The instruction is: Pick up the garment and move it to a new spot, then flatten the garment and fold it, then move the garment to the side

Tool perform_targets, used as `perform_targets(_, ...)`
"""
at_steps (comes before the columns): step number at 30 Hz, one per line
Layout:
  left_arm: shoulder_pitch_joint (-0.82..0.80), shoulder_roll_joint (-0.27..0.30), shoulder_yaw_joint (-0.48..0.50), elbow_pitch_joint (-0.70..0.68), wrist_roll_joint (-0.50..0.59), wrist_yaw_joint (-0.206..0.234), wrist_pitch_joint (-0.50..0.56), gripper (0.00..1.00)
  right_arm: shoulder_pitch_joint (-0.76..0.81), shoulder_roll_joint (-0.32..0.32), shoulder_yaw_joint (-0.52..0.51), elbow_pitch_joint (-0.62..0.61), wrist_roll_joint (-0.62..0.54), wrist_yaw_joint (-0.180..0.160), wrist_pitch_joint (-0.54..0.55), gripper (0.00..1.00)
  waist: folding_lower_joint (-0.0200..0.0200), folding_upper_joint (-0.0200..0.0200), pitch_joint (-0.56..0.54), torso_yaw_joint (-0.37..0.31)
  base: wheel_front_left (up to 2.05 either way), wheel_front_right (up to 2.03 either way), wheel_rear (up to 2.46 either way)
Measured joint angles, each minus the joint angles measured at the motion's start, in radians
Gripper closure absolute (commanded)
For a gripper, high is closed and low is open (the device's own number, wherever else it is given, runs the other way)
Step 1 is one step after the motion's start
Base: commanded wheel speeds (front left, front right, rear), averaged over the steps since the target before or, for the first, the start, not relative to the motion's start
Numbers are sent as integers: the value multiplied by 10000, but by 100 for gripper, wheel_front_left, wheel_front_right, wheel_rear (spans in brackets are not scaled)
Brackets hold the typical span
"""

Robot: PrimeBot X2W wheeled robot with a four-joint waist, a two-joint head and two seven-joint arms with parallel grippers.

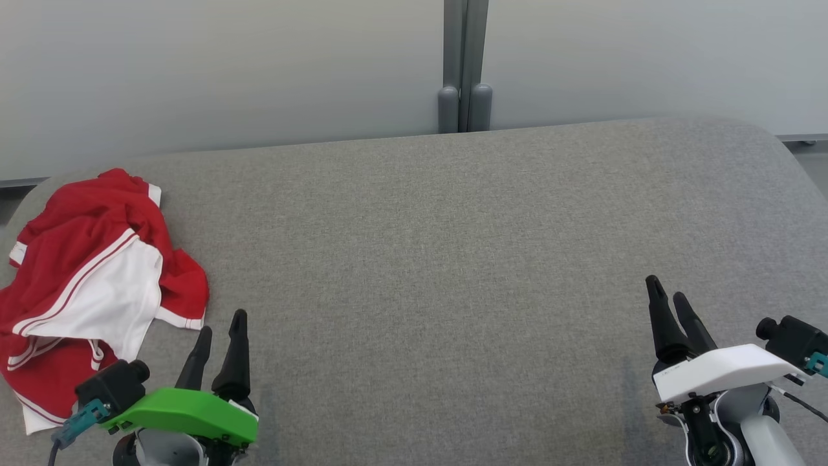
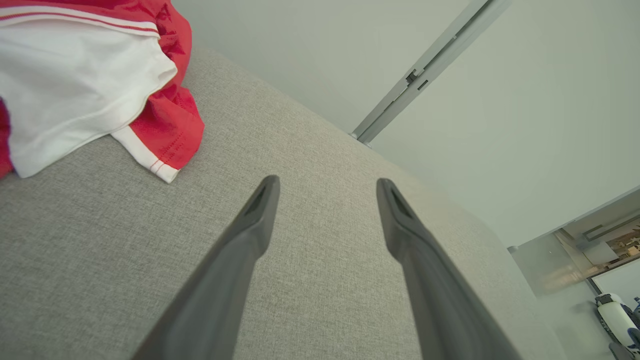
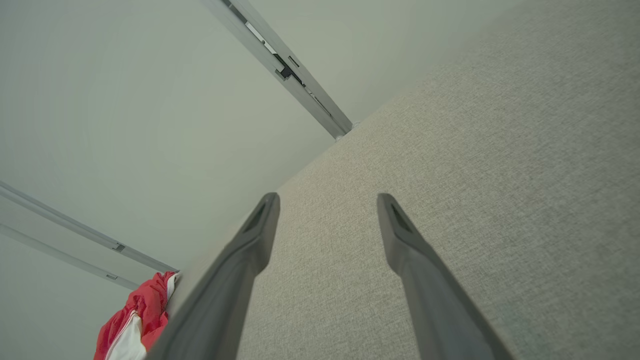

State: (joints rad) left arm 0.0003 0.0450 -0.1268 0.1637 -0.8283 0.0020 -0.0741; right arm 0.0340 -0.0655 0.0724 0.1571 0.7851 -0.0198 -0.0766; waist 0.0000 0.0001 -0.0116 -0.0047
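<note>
At the counter's [image 1: 453,259] left end, near the rounded corner, your garment [image 1: 97,259] lies crumpled: red with white panels, layers bunched over each other. Left claw [image 1: 222,322] hovers just beside its near hem, released, jaws spread, gripping nothing. Right claw [image 1: 666,288] sits well apart on the other side, also released and empty.

Risks, as I judge them:
- If you pinch only the top layer, the rest drags in a lump and flattening gets harder.
- The garment runs off the head view's left edge, so you cannot tell if it overhangs. A weak grab could let it slide off.
- If you come down too deep, you may catch the counter's cloth cover instead.

Count: one garment, two claws, one counter.
</note>
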Motion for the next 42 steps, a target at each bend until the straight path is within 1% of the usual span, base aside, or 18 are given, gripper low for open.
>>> perform_targets(4, 5, 4, -88, 4, 642, 113, -151, 0, 12, -2, 117, -2, -619, -21, -111, 0, 0, 0, -13, -9, 0, 0, 0)
perform_targets(5, 7, 8, -115, 4, 809, 167, -163, 0, 12, -2, 150, 0, -779, -98, -130, 0, 0, 0, -16, -11, 0, 0, 0)
perform_targets(18, 58, 25, -464, -19, 2746, 435, -614, 0, 114, -8, 539, -40, -2811, -364, -612, 0, 0, 0, -14, -58, 0, 0, 0)
perform_targets(19, 60, 25, -502, -29, 2918, 439, -671, 0, 115, -8, 577, -56, -2993, -424, -650, 0, 0, 0, -13, -61, 0, 0, 0)
perform_targets(24, 66, 25, -675, -56, 3626, 546, -857, 0, 155, -10, 736, -104, -3747, -453, -830, 0, 0, 0, -10, -75, 0, 0, 0)
perform_targets(30, 111, 27, -723, -50, 4376, 681, -1049, 0, 156, -12, 955, -211, -4619, -621, -1047, 0, 0, 0, -16, -83, 0, 0, 0)
perform_targets(34, 181, 27, -742, -35, 4826, 752, -1204, 0, 157, -21, 1072, -270, -5200, -631, -1174, 0, 0, 0, -20, -81, 0, 0, 0)
perform_targets(37, 191, 27, -744, -31, 5058, 842, -1310, 0, 160, -29, 1189, -313, -5674, -763, -1269, 0, 0, 0, -24, -78, 0, 0, 0)
perform_targets(42, 196, 25, -748, -31, 5545, 926, -1480, 0, 168, -61, 1319, -364, -6376, -838, -1446, 0, 0, 0, -36, -78, 0, 0, 0)
